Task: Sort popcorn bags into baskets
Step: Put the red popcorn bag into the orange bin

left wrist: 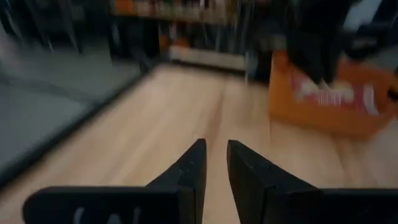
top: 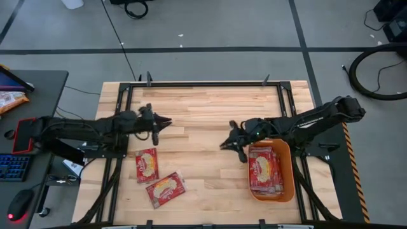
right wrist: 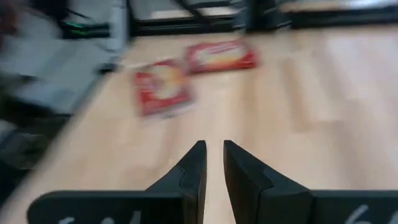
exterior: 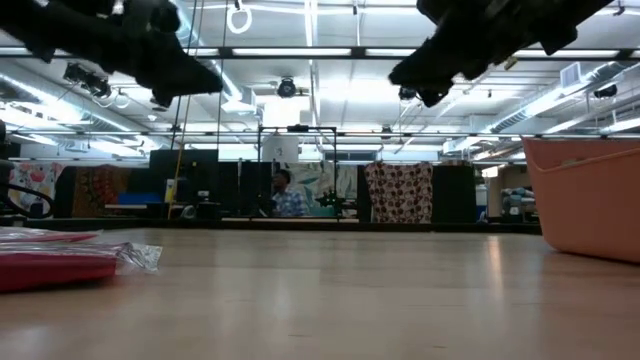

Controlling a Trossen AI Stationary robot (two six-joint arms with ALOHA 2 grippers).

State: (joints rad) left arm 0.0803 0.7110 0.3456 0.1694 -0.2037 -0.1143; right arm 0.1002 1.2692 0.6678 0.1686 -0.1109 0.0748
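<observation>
Two red popcorn bags lie flat on the wood near the table's near-left part, one beside the other; the right wrist view shows them too. The orange basket stands at the right with several red bags inside, and it also shows in the left wrist view. My left gripper hovers above the table, far of the loose bags, shut and empty. My right gripper hovers just left of the basket, shut and empty.
Bare wood lies between the two grippers at the table's middle. Black frame rails run along the table's edges. A side desk at the left holds a keyboard, a mouse and an orange-and-white snack bag.
</observation>
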